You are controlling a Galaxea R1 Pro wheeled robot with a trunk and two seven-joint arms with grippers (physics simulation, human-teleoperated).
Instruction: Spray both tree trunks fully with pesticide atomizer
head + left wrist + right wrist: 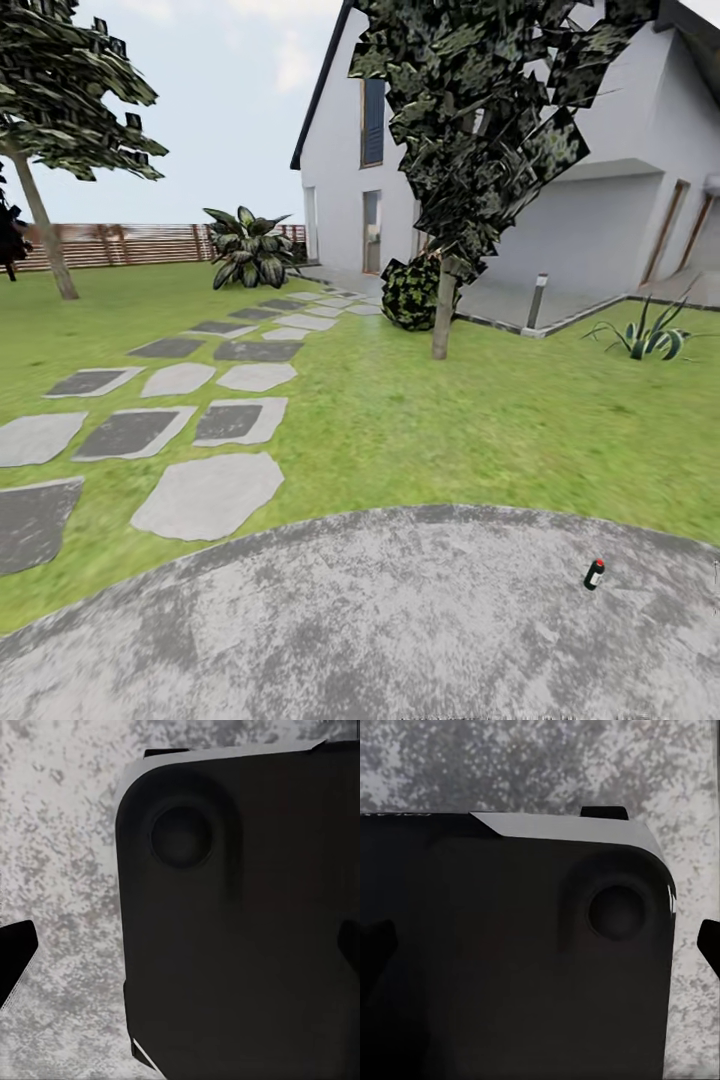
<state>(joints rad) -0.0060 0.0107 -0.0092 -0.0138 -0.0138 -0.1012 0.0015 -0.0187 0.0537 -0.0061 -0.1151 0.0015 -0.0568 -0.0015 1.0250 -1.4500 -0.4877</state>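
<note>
The pesticide atomizer [594,574], a small dark bottle with a red top, stands upright on the grey speckled paved circle [380,620] at the lower right. One tree has its trunk [444,312] in the middle of the lawn [420,420], under a dark ragged crown. The second tree's trunk [42,225] leans at the far left near the fence. No white mist shows on either trunk. My left gripper [184,956] and right gripper [544,949] both stand open with nothing between the fingers, hanging over the black body of my base.
Grey stepping stones [208,495] run from the lower left toward the white house [610,200]. A round bush [408,292] sits beside the middle trunk, and a grey bollard lamp [537,300] stands right of it. A brown slat fence [130,243] closes the back left.
</note>
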